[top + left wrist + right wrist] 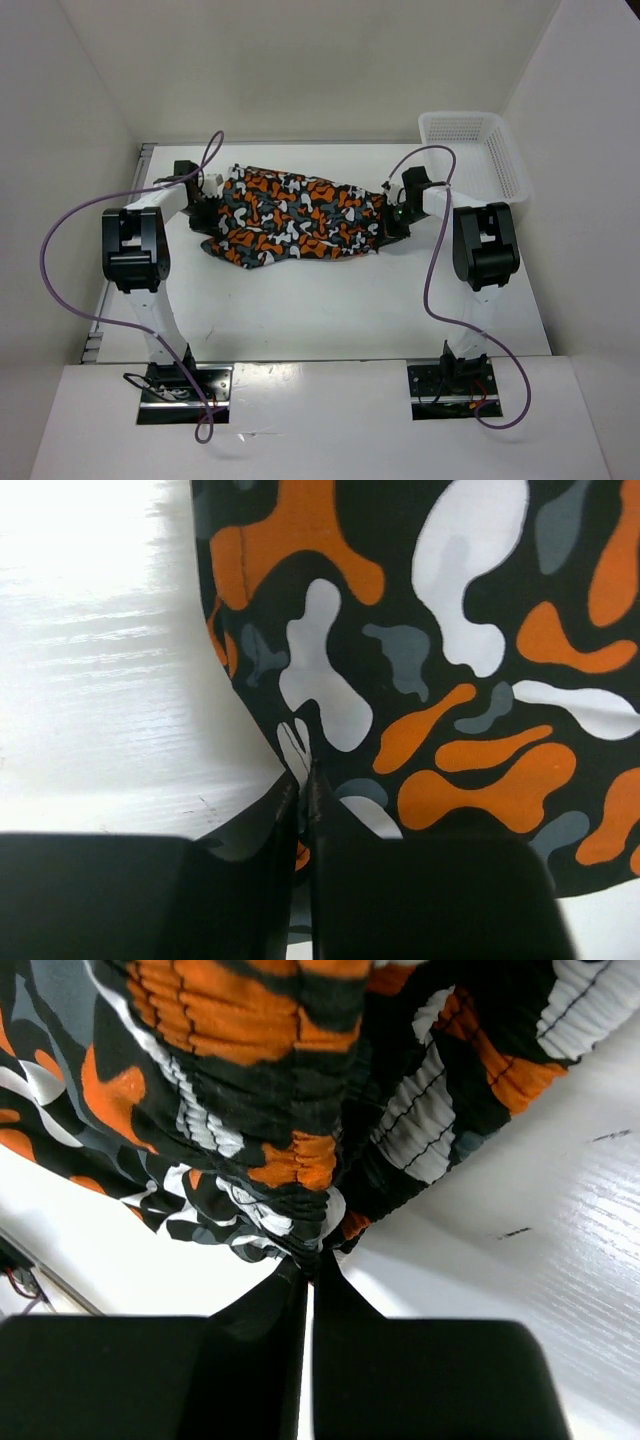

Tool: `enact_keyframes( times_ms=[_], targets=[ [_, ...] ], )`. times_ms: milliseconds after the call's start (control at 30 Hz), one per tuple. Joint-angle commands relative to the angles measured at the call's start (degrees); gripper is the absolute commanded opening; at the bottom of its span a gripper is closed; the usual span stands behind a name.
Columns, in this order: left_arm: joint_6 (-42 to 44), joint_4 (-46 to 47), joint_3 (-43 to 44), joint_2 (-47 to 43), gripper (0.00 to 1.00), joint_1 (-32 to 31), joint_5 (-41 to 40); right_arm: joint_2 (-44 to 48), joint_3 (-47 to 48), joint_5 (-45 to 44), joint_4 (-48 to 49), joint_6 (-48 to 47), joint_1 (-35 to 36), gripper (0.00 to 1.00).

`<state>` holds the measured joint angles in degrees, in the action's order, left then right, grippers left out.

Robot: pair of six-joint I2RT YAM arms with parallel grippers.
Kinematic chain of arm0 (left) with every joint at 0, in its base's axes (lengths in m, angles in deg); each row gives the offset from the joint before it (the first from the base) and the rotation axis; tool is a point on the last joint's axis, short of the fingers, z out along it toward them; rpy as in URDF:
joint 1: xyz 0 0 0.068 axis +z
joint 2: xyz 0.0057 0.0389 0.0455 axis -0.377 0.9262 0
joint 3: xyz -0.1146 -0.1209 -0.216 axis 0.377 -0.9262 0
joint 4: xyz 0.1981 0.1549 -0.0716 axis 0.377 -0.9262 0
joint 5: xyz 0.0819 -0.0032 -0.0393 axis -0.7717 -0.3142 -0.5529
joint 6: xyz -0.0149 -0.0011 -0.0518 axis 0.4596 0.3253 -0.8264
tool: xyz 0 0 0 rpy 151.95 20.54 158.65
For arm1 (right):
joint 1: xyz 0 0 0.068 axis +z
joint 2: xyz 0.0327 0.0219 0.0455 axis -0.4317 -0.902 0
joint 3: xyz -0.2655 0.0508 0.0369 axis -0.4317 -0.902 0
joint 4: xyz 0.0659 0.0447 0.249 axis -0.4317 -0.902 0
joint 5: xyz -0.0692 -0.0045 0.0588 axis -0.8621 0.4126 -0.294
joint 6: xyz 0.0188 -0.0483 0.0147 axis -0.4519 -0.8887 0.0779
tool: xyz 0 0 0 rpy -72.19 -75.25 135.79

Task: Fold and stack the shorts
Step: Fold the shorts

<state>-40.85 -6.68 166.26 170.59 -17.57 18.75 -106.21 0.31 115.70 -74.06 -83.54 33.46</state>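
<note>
The shorts (295, 217), in an orange, white, grey and black camouflage print, lie spread across the middle of the white table. My left gripper (205, 212) is at their left end, shut on the fabric edge; the left wrist view shows the fingers pinching the hem (305, 780) with the print (450, 680) spreading beyond. My right gripper (395, 222) is at their right end, shut on the gathered elastic waistband (315, 1250). The band bunches at the fingertips.
A white mesh basket (478, 150) stands at the table's back right corner. Purple cables loop from both arms. White walls close in the table on the left, back and right. The table's near edge (320, 355) runs in front of the arm bases.
</note>
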Motion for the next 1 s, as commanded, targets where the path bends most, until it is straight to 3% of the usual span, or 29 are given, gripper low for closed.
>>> enact_keyframes(
  times_ms=[0, 67, 267, 433, 467, 500, 567, 700, 767, 867, 900, 967],
  targets=[
    [0.32, -4.76, -5.15, 1.83, 0.10, -0.01, 1.26, 0.67, 0.26, 0.39, 2.32, -1.17, 0.04, 0.00],
    [0.32, -5.46, -6.56, -0.62, 0.02, -0.01, 0.03, 2.96, 0.26, 1.97, 0.83, -3.37, -1.19, 0.00],
    [0.32, -8.62, -15.34, -9.76, 0.02, 0.52, -1.47, 12.09, -8.86, 2.50, -9.98, -18.30, -5.68, 0.00],
    [0.32, -11.61, -19.75, -15.92, 0.08, -0.10, -1.37, 16.93, -8.88, 4.53, -13.94, -18.06, -3.50, 0.02],
    [0.32, -11.61, -19.75, -16.44, 0.09, -0.62, -1.38, 17.46, -8.88, 2.43, -13.95, -18.05, -2.79, 0.48],
    [0.32, -11.61, -19.75, -17.06, 0.11, -0.62, -1.38, 17.99, -8.88, 1.72, -14.73, -18.05, -2.78, 0.71],
    [0.32, -11.61, -19.75, -17.06, 0.12, -0.62, -1.38, 18.60, -5.74, -0.91, -15.44, -18.05, -2.25, 0.85],
    [0.32, -10.56, -19.75, -17.06, 0.15, -0.62, -0.68, 19.84, 2.87, -7.24, -14.57, -18.85, -2.25, 0.89],
    [0.32, -10.56, -19.75, -16.46, 0.15, -0.62, -0.68, 19.84, 7.10, -9.97, -8.78, -15.52, -1.65, 0.89],
    [0.32, -10.03, -19.75, -15.93, 0.15, -0.62, -0.68, 15.30, 10.79, -14.80, -4.11, -15.59, 2.55, 0.75],
    [0.32, -10.03, -19.75, -15.92, 0.15, -0.62, -0.68, 13.88, 11.59, -15.94, -4.10, -16.64, 3.71, 0.63],
    [0.32, -10.03, -19.23, -15.92, 0.16, -0.62, -1.29, 10.98, 13.96, -15.96, -4.10, -19.36, 5.38, 0.59]
  ],
)
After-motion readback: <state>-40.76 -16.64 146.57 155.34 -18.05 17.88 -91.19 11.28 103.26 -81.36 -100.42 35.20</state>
